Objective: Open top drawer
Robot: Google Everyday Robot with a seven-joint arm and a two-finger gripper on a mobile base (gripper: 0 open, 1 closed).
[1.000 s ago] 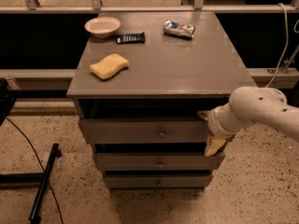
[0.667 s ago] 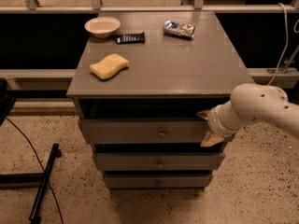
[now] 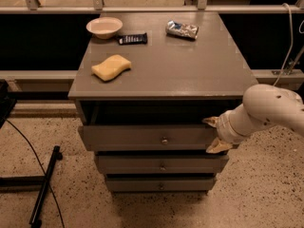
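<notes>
The top drawer (image 3: 142, 137) is the widest grey front of three, with a small round metal knob (image 3: 164, 140). It sits under the grey cabinet top, with a dark gap above it. My gripper (image 3: 214, 134) is at the right end of this drawer front, on a white arm coming in from the right. Its two tan fingertips stand apart. One fingertip (image 3: 210, 121) is at the front's upper edge and the other is at its lower edge. I cannot tell whether they press on the panel.
On the cabinet top (image 3: 190, 65) lie a yellow sponge (image 3: 111, 67), a white bowl (image 3: 104, 27), a dark bar (image 3: 132, 39) and a silver snack bag (image 3: 182, 29). Two narrower drawers (image 3: 161, 165) sit below. A black stand and cable (image 3: 45, 186) lie on the floor at left.
The gripper has shifted only slightly at the drawer's right end. The drawer front has moved out slightly.
</notes>
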